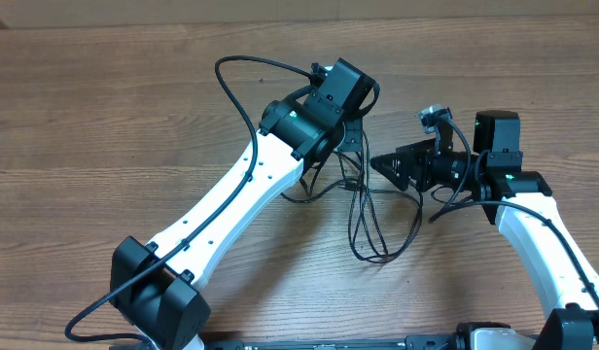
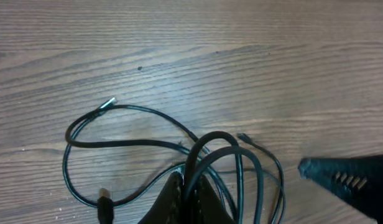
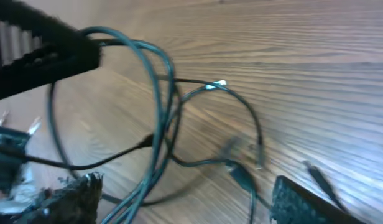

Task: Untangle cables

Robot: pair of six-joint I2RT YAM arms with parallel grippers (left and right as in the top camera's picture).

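The left gripper (image 2: 191, 198) is pinched narrow on the cables (image 2: 135, 144). A couple of thicker loops rise out from between its fingers, and thinner strands spill onto the table (image 2: 253, 56) just ahead. Close beside it the right gripper (image 3: 185, 118) stands wide apart, holding nothing. The bundle lies between its fingers, and no strand appears to drape across either finger (image 3: 42, 50). Seen from above, the cables sit mid-table between the two arms, with long loops trailing toward the robot's base. The main risk is closing on several strands at once and pulling, which would likely tighten the crossings near the left grip. A strand could also snag on an open finger, or a small plug (image 2: 108, 102) could catch inside a loop.
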